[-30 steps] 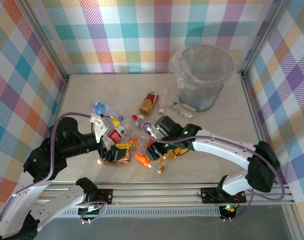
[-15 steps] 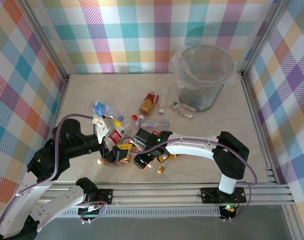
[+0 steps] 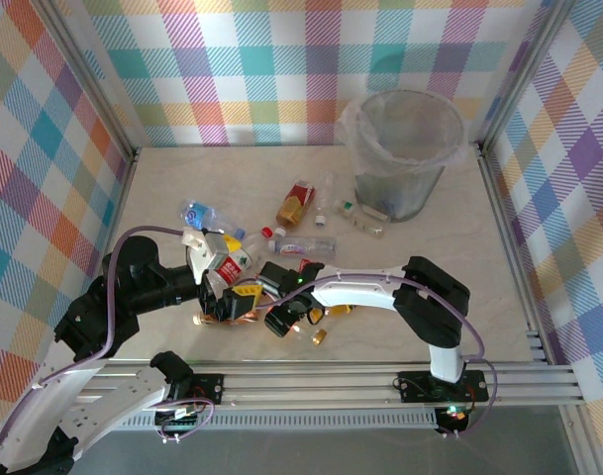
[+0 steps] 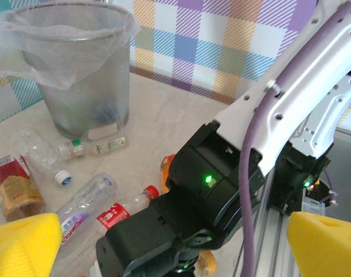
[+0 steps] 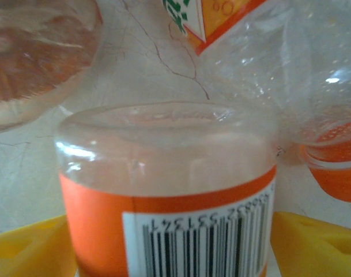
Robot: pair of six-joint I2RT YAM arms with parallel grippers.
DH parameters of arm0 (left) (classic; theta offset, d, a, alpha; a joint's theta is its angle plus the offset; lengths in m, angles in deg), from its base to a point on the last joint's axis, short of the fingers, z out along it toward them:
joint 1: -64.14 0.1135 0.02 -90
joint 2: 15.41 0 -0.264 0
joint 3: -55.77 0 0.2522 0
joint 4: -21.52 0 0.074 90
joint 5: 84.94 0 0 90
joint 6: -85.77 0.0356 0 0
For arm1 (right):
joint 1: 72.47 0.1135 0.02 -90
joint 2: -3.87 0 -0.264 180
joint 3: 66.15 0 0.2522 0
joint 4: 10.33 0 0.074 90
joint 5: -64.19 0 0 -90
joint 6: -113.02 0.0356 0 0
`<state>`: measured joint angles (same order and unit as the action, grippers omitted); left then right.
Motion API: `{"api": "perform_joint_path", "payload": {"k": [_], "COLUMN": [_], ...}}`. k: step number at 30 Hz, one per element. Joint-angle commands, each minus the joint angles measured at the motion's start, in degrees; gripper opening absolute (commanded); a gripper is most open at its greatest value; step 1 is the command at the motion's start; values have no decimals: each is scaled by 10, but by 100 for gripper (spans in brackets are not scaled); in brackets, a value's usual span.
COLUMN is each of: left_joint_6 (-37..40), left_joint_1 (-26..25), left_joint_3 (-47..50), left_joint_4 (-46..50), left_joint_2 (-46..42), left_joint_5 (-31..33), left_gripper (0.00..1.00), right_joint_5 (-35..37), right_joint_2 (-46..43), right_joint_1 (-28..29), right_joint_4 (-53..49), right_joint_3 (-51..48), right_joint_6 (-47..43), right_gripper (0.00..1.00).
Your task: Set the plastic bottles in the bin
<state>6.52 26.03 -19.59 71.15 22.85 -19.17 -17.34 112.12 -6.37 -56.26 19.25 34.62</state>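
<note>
**Most of the Clearing Left Undone**

The plastic bottles (image 3: 299, 244) are seen scattered around centre, with the bin (image 3: 400, 183) at one o'clock. An orange-labelled bottle (image 5: 169, 196) is flanked by the right gripper (image 3: 279, 319), but whether it is gripped cannot be told. The left gripper (image 3: 214, 269) is spread wide.

Bright, even overhead light; a soft shadow is cast by the bin (image 3: 400, 148) on the rear wall (image 3: 281, 69). The orange-labelled bottle (image 5: 163, 173) is rendered blurred, with small highlights.

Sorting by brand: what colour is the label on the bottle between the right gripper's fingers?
Orange label, white barcode patch; right wrist view.
</note>
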Motion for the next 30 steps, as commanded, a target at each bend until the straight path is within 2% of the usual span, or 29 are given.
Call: {"api": "perform_joint_path", "payload": {"k": [1,10,17,22,30], "left_joint_6": [-17,-39,-89,-95,-85], "left_joint_1": [1,1,1,2,1], "left_joint_3": [11,12,21,8,-38], "left_joint_4": [-37,-74,-179,-218,-204], "left_joint_2": [-3,11,41,64,111], "left_joint_5": [-22,-35,-70,-71,-91], "left_gripper": [100,100,100,100,100], "right_joint_5": [8,5,-34,-89,-169], "right_joint_2": [10,-11,-68,-120,-216], "right_joint_1": [4,4,-8,-36,-123], "right_joint_4": [-11,-2,22,44,57], "right_joint_3": [17,6,-15,-37,-74], "right_joint_6": [2,3,14,28,40], "right_gripper": [82,67,59,57,56]}}
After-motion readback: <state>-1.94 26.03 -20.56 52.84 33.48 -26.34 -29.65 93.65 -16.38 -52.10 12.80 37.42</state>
